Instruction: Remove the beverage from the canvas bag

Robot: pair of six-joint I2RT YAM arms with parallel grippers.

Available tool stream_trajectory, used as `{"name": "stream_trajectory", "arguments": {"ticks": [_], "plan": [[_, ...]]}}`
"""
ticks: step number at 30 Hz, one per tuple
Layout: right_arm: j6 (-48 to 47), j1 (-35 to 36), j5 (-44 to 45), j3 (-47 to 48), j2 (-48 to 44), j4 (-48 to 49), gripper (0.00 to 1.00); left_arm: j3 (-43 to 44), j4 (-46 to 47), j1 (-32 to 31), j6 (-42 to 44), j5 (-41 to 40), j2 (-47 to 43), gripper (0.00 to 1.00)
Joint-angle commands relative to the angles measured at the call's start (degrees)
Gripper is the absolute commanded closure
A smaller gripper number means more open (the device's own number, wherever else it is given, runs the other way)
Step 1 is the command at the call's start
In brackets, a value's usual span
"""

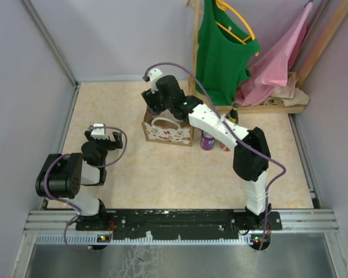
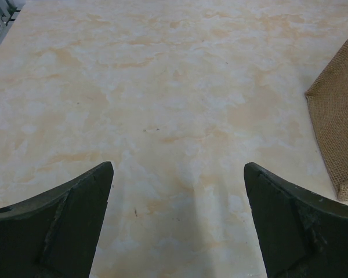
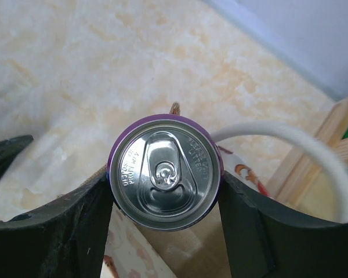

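Beige marbled desk [image 1: 104, 92]. Canvas bag [image 1: 168, 134] stands upright mid-desk, and its white handle [image 3: 304, 145] loops to one side. Right gripper [image 3: 165, 180] is directly over the bag's opening, pinching a purple-rimmed can [image 3: 165, 171] on both sides. The can is upright with its tab facing up; how far its base is inside the bag cannot be told. Left gripper [image 2: 178, 168] is spread wide, low over bare desk, with the bag's corner [image 2: 336, 127] near its right side. A second purple can [image 1: 207, 141] stands just beside the bag.
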Motion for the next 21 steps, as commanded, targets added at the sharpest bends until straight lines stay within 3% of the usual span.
{"name": "stream_trajectory", "arguments": {"ticks": [1, 15, 21], "plan": [[-1.88, 0.09, 2.8, 0.96, -10.6, 9.13, 1.0, 0.63, 0.78, -0.13, 0.42, -0.19, 0.47, 0.0], [-3.69, 0.09, 25.19, -18.41, -33.82, 16.82, 1.0, 0.61, 0.78, -0.15, 0.46, -0.23, 0.45, 0.0], [-0.29, -0.08, 31.83, -24.82, -42.29, 12.89, 1.0, 0.63, 0.78, -0.19, 0.44, -0.18, 0.47, 0.0]]}}
